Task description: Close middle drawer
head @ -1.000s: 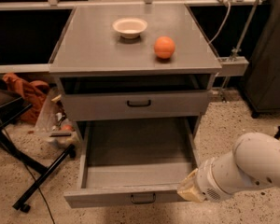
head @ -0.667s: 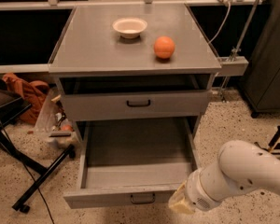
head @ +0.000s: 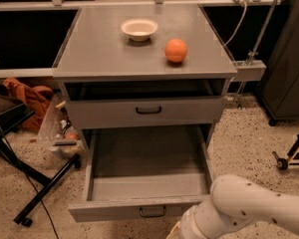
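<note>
Gripper (head: pixel 173 232) (cropped) by middle drawer (head: pixel 114 211)

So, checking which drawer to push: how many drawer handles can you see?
2: one on the upper drawer, one on the open middle drawer, gripper just right of it. Lower ones may be hidden.

end effector (head: pixel 175 232): bottom edge, seemingly mostly cropped | middle drawer (head: pixel 109 210): front's right end behind arm (head: pixel 249 210)
</note>
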Controlling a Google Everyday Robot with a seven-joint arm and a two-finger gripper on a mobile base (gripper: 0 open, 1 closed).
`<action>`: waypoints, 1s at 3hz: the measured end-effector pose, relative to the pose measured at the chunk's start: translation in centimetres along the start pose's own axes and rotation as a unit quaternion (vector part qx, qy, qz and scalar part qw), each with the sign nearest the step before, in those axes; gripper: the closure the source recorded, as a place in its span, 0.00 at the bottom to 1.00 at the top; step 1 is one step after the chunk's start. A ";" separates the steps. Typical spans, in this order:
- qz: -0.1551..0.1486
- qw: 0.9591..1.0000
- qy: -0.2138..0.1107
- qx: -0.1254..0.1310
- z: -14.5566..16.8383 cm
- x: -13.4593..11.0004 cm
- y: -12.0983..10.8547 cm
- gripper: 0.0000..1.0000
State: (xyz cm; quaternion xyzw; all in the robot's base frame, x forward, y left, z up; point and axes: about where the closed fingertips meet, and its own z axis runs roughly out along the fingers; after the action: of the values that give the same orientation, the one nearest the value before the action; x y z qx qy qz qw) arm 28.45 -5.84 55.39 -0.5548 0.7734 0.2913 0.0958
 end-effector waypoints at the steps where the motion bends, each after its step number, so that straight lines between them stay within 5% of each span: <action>1: -0.004 1.000 -0.012 -0.010 4.3 -0.3 0.1 1.00; 3: -0.011 0.999 -0.036 -0.034 11.9 -2.8 -2.9 1.00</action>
State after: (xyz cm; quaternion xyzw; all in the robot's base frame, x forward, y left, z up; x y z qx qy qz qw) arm 30.05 2.43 46.07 -0.5557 0.7527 0.3361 0.1079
